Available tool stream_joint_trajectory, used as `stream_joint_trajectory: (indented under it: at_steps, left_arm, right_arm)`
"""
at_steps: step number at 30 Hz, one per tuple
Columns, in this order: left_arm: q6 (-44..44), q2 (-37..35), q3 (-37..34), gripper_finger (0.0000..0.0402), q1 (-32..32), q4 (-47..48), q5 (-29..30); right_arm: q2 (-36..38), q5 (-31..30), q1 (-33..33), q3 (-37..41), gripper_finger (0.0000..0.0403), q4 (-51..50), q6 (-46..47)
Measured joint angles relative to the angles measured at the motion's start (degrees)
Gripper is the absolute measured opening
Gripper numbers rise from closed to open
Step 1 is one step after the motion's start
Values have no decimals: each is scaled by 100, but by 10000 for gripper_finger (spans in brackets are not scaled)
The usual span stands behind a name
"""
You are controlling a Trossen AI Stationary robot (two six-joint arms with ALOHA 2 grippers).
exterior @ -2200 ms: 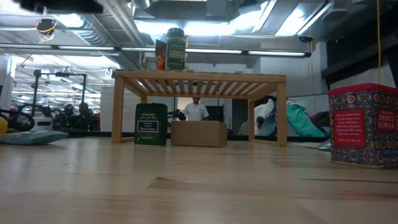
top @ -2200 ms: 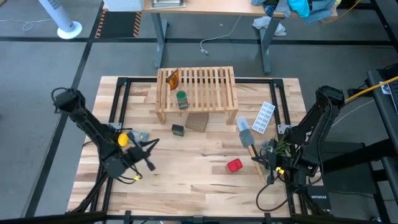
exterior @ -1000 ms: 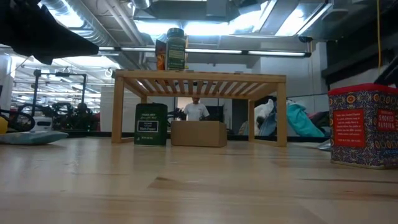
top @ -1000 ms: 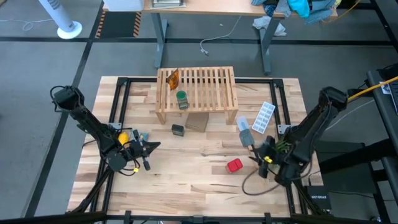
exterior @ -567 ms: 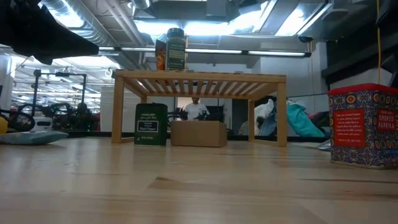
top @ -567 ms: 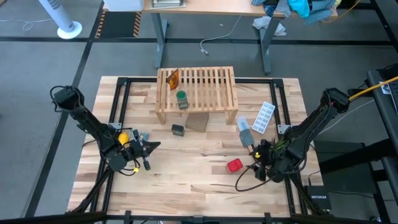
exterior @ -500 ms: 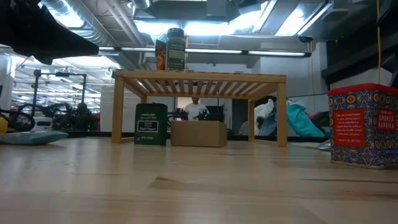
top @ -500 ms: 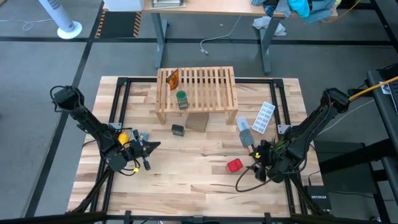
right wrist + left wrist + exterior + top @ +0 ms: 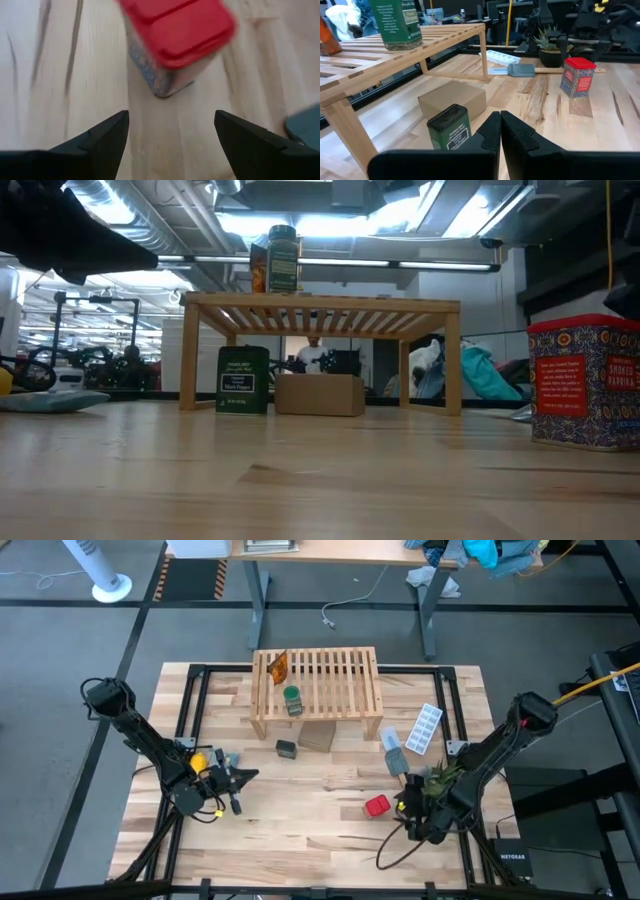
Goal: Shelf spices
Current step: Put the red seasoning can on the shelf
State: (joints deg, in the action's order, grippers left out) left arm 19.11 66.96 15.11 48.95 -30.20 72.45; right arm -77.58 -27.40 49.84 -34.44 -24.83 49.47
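The light-wood shelf (image 9: 315,688) stands at the table's far middle, with a green jar (image 9: 291,698) and an orange packet (image 9: 279,664) on its slats. A dark jar (image 9: 286,748) stands on the table in front of it. The red jar (image 9: 377,806) stands upright at the near right, and shows at the top of the right wrist view (image 9: 175,30). My right gripper (image 9: 403,808) is open just right of the red jar, tipped down, with its fingers (image 9: 107,137) short of the jar. My left gripper (image 9: 248,776) is shut at the table's left and points level toward the dark jar (image 9: 449,127).
A cardboard box (image 9: 317,735) sits under the shelf's front edge beside the dark jar. A white ice-cube tray (image 9: 425,728), a grey spatula (image 9: 393,755) and a small plant (image 9: 440,778) lie at the right. A yellow object (image 9: 198,762) sits by the left arm.
My right gripper has moved toward the table's left and near edges, down to the red jar, and has tipped more steeply downward. The red jar has stayed where it was.
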Motion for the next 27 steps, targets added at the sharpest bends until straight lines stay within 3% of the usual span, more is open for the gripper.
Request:
stream_joint_trajectory:
  at_steps: [5,12,27]
  left_arm:
    - [147,0,0,5,0,239,-72]
    - [935,0,0,5,0,870,-134]
    - [1167,0,0,5,0,1063,-137]
  right_arm:
    - [-550,-85,0,-2,301,64,-390]
    - [-1104,-660,7,-9,301,311,-450]
    - [-1198,-1137,-4,2,301,944,-913]
